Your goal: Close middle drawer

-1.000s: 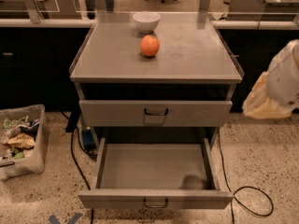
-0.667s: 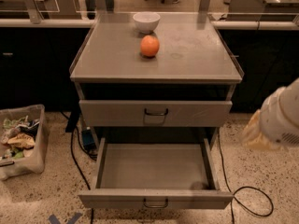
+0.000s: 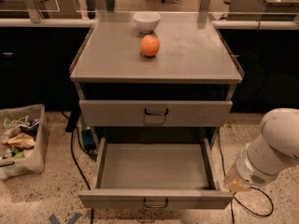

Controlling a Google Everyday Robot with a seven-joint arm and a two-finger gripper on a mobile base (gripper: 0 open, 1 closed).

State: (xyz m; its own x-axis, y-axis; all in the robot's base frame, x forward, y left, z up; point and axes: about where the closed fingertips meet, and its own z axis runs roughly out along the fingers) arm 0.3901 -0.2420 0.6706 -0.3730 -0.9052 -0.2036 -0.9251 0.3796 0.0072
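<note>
The middle drawer (image 3: 154, 168) of the grey cabinet is pulled far out and is empty. Its low front panel (image 3: 112, 200) faces me, with a small dark wire handle (image 3: 155, 203) at its centre. The drawer above it (image 3: 117, 113) has a taller panel and a similar handle (image 3: 156, 112) and is shut. My white arm (image 3: 268, 153) reaches in from the right edge, with its lower end just right of the open drawer's front corner. My gripper is in view at that end.
An orange (image 3: 150, 45) and a white bowl (image 3: 146, 21) sit on the cabinet top (image 3: 196, 55). A bin of litter (image 3: 21, 141) stands on the floor at the left. Black cables (image 3: 74, 157) lie on the floor on both sides.
My arm has come down from mid height at the right edge to low beside the open drawer's right front corner. The drawer has not moved.
</note>
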